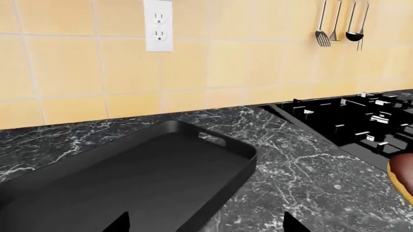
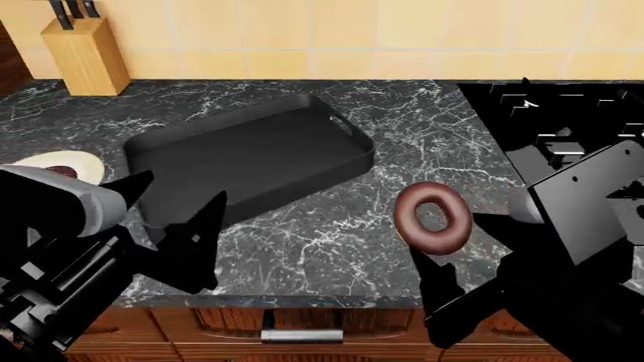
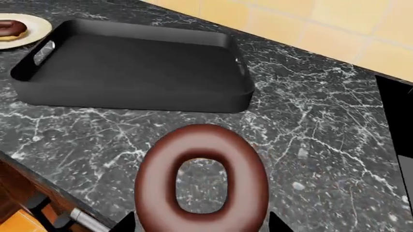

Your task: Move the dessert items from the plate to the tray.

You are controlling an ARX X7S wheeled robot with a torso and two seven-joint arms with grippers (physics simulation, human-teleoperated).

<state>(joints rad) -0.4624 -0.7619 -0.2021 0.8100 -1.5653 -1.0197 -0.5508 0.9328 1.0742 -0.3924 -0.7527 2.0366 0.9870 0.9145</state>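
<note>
Our right gripper [image 2: 440, 243] has a chocolate-glazed donut [image 2: 433, 215] pinched between its dark fingers, the ring standing on edge so that we look straight through its hole in the head view, above the marbled dark countertop [image 2: 332, 249] near its front edge. From the right wrist camera the same donut [image 3: 202, 178] fills the lower middle of the picture, with speckled stone showing through the hole, and the two fingertips just peek out on either side of its bottom rim. Well apart from it, toward the left and farther back, sits the black tray [image 2: 252, 154], turned at an angle on the counter, its floor bare and its handle slot visible at the far end. Our left gripper [image 2: 171, 219] hovers just over the near left corner of that tray, fingers spread apart and holding nothing; in the left wrist view only its two fingertips show along the bottom edge, with the tray [image 1: 129, 179] beneath them. Beyond the tray's left side we see the pale plate [image 2: 86, 167], partly hidden by the left arm, and on it the second donut [image 3: 11, 29]. A stovetop [image 2: 563, 121] lies to the right, a knife block [image 2: 86, 53] stands at the back left, and a wall outlet [image 1: 158, 24] and hanging utensils [image 1: 339, 24] show on the yellow tiles.
</note>
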